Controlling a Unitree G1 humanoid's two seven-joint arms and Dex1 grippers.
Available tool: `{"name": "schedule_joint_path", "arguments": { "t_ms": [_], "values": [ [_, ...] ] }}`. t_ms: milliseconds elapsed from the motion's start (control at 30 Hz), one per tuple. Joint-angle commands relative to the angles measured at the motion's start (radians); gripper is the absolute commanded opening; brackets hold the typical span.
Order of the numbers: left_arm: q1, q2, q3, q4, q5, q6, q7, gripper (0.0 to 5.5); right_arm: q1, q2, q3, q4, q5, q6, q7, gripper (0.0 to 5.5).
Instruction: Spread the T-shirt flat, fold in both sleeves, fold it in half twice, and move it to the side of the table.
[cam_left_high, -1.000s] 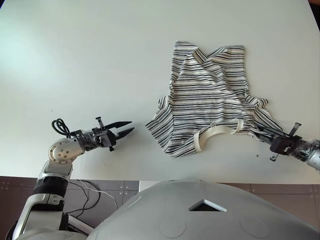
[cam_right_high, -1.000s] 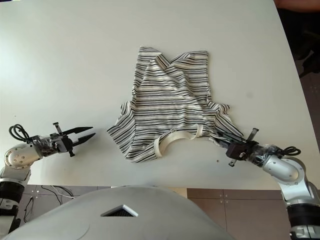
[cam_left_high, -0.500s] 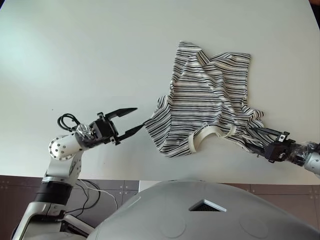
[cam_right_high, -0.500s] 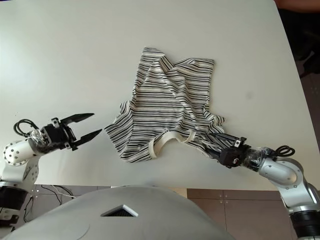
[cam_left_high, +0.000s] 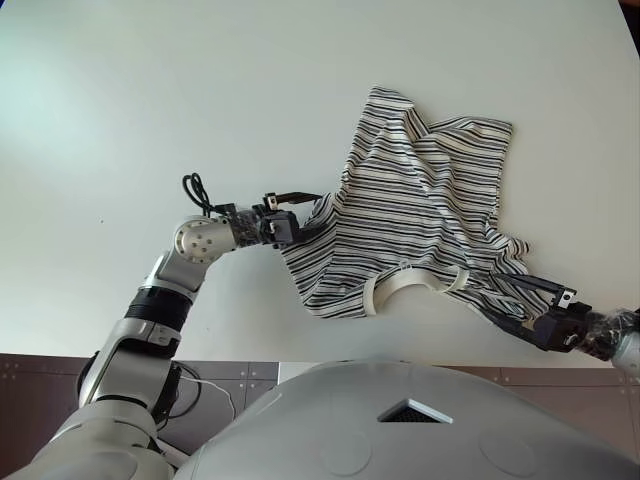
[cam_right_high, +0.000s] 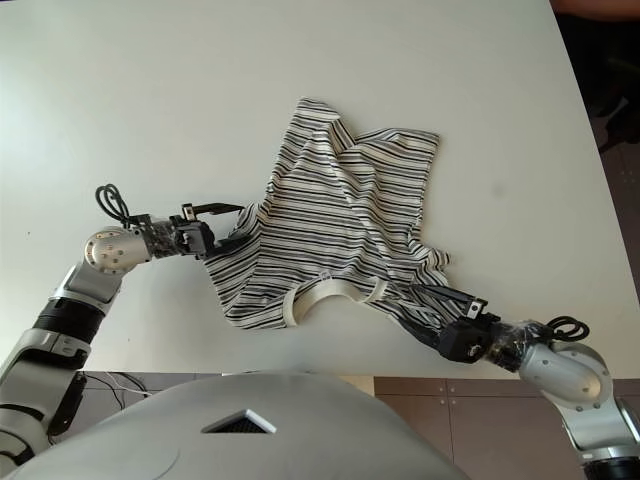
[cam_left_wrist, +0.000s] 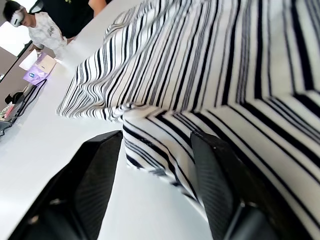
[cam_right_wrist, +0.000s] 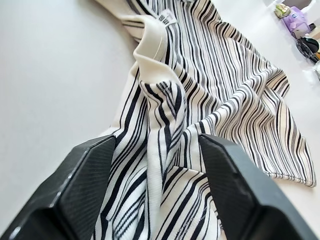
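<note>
So, T-shirt (cam_left_high: 430, 200): soft knit with thin black and cream stripes. It lies crumpled and creased on the right half of the table, towards the robot's edge, with its far part folded over itself.
collar (cam_left_high: 395, 285): plain cream ribbed band curved in an open arc, on the shirt's near edge.
table (cam_left_high: 150, 100): smooth, flat, matte white.
left gripper (cam_left_high: 312, 207): at the shirt's left sleeve edge. It has black tapered fingers. The jaws are apart, with the upper finger above the cloth.
right gripper (cam_left_high: 505, 300): at the shirt's near right corner. The jaws are apart, with bunched cloth between them.
eye views: the shirt's whole ragged outline, with one arm at each side of it and bare tabletop beyond.
left wrist view: close up, finely ridged pads (cam_left_wrist: 97, 185) stand on either side of the striped sleeve edge, which lies on the tabletop in the gap.
right wrist view: a raised fold of striped cloth stands between the ridged fingers (cam_right_wrist: 90, 180). The collar's stitched seam and the weave are plain to see beyond.
</note>
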Motion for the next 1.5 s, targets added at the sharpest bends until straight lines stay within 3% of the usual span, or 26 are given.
{"name": "schedule_joint_path", "arguments": {
  "t_ms": [33,167,367,633,867,1133,1333,1500],
  "values": [
    [0.021,0.046,-0.015,0.047,0.036,-0.035,-0.022,2.52,0.006,0.011,0.004,-0.023,0.044,-0.016,0.016,3.05],
    [-0.044,0.043,0.002,0.168,0.091,-0.070,0.053,2.52,0.093,0.028,-0.048,-0.119,0.320,-0.055,0.042,3.05],
    [-0.121,0.014,0.017,0.275,0.105,-0.126,0.117,2.52,0.094,0.130,-0.216,0.117,0.473,-0.101,0.073,3.05],
    [-0.120,0.005,0.027,0.328,0.125,-0.153,0.189,2.52,-0.142,0.193,-0.042,0.260,0.104,-0.051,0.062,3.05],
    [-0.080,0.033,0.052,0.315,0.140,-0.128,0.243,2.52,-0.174,0.180,-0.025,0.417,-0.085,-0.061,-0.048,3.05],
    [0.116,0.113,0.079,0.097,0.075,-0.085,0.209,2.52,-0.075,0.038,-0.148,0.446,-0.076,-0.097,-0.086,3.05],
    [0.264,0.144,0.100,-0.195,-0.011,-0.030,0.174,2.52,0.058,0.034,-0.215,0.303,0.000,-0.125,-0.084,3.05],
    [0.195,0.124,0.206,-0.316,-0.217,0.039,0.174,2.52,-0.023,0.033,-0.313,0.188,0.356,-0.106,-0.036,3.05]
  ]
}}
